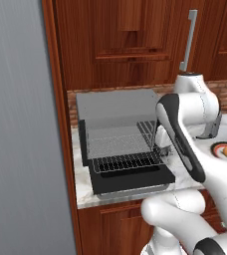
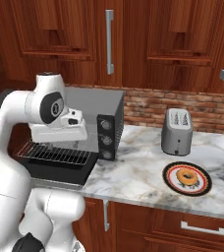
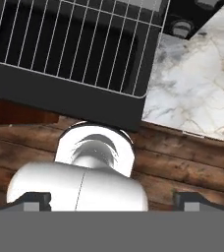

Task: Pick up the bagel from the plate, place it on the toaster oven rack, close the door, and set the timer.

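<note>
Far left on the tabletop [image 2: 143,172]: oven [image 1: 116,107] with door [image 1: 133,180] dropped flat and rack [image 1: 128,163] drawn out over it, bare. Above the rack's right end: tool [image 3: 112,201], fingers [image 3: 34,201] spread wide, released, nothing between them, pointing down at rack and door edge. Right of the oven: toaster [image 2: 177,131], an obstacle to skirt. Far right: bagel [image 2: 186,176], untouched, centred on plate [image 2: 171,180], well apart from the tool. Step in hand, by judgement: reach for the bagel. Best done by lifting clear of the rack, swinging right, descending straight over the ring, straddling one side, closing gently to avoid crushing or sliding the plate.
</note>
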Robot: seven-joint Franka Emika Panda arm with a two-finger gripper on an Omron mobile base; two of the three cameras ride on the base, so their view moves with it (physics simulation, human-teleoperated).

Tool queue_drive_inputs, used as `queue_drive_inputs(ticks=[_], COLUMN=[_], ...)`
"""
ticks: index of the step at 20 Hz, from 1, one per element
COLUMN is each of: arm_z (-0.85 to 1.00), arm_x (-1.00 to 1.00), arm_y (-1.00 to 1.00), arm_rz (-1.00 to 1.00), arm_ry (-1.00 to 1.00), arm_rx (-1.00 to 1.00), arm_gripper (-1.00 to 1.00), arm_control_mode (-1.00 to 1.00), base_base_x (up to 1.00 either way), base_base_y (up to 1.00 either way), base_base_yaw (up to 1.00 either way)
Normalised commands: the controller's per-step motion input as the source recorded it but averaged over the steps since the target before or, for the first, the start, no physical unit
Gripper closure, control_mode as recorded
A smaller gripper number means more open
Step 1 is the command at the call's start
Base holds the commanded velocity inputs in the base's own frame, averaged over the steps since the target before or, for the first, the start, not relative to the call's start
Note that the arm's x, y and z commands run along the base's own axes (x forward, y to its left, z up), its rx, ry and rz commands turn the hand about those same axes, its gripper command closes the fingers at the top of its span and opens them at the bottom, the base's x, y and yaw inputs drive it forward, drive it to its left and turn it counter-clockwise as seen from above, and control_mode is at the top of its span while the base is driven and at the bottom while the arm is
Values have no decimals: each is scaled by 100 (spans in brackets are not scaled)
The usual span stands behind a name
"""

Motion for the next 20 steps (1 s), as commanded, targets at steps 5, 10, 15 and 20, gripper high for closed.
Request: queue_drive_inputs(ticks=[5, 10, 15, 20], arm_z=[-20, -27, -30, -13], arm_x=[0, 0, 2, 28], arm_y=[-100, -99, -81, -55], arm_rz=[-43, -35, -27, -15], arm_ry=[0, -1, -7, -4], arm_rx=[-14, -15, -17, -11], arm_gripper=[-100, -100, -100, -100], arm_control_mode=[-100, -100, -100, -100], base_base_x=[0, 0, 0, 0], base_base_y=[0, 0, 0, 0], base_base_yaw=[0, 0, 0, 0])
